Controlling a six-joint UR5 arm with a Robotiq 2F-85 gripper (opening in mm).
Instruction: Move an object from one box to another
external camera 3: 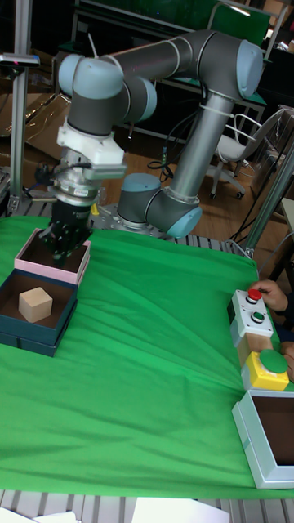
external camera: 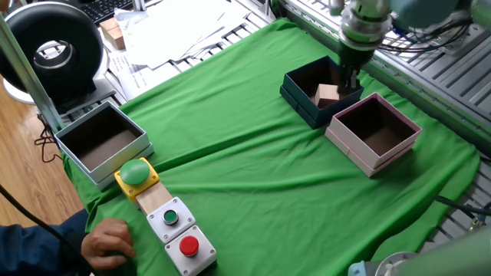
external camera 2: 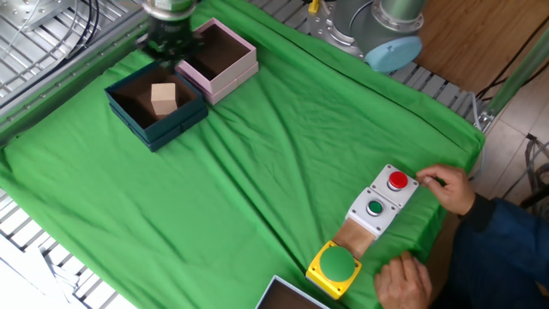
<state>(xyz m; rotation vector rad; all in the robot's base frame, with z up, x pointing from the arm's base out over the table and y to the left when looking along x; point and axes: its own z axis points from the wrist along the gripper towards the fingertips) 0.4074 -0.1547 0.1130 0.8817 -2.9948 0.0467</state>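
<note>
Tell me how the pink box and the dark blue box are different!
The pink box is pale outside and holds nothing; the dark blue box is navy and has the little wooden cube sitting in it. Both are square, shallow, open-topped and sit next to each other on the green cloth.

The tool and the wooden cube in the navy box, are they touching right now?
Apart. In the tall fixed view the tool hangs over the pink box, while the cube sits alone on the navy box floor, bare floor between them.
</note>
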